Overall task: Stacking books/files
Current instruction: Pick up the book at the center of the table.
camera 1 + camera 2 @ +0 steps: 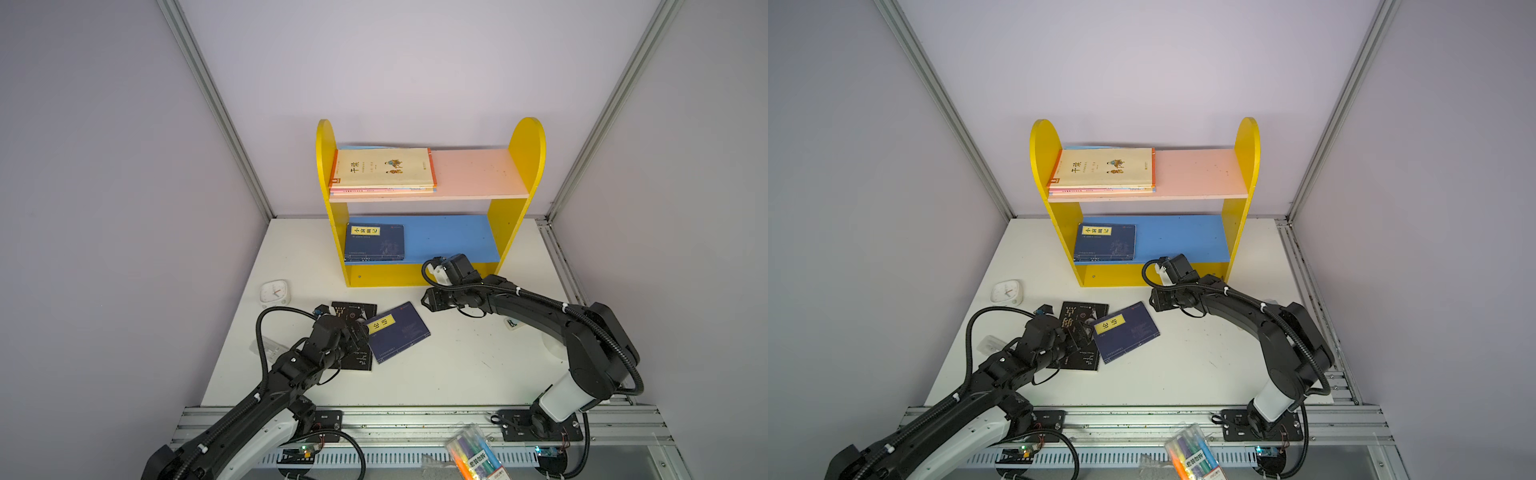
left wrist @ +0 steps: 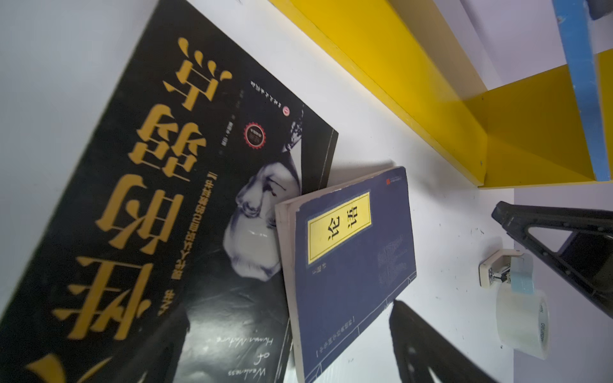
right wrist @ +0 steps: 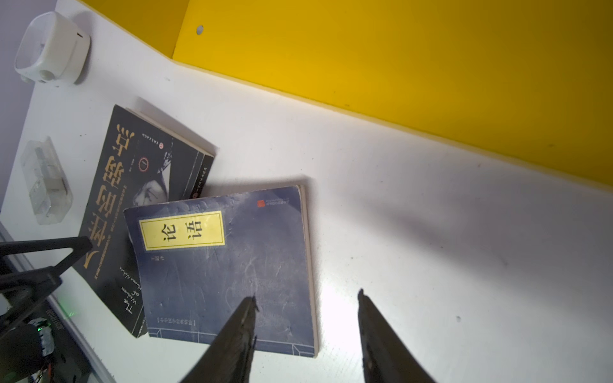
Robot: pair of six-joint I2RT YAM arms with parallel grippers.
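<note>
A navy book with a yellow label (image 1: 397,332) (image 3: 225,265) lies on the table, its edge resting on a black book with gold lettering (image 1: 1081,316) (image 2: 166,199). My left gripper (image 1: 359,332) (image 2: 292,348) hangs open over both, its jaws spread wide across the navy book's spine side. To the right, my right gripper (image 1: 428,299) (image 3: 306,296) stands open, holding nothing. One of its fingers is seen over the navy cover, its mate over bare table. A cream book (image 1: 384,168) tops a stack on the upper shelf. Another navy book (image 1: 374,243) lies on the lower shelf.
The yellow shelf unit (image 1: 515,232) stands at the back of the table. A white clock (image 1: 273,292) and a clear plastic box (image 3: 46,182) lie at the left. A tape roll (image 2: 522,321) and a stapler-like block (image 2: 504,270) lie at the right. A marker pack (image 1: 476,457) lies in front.
</note>
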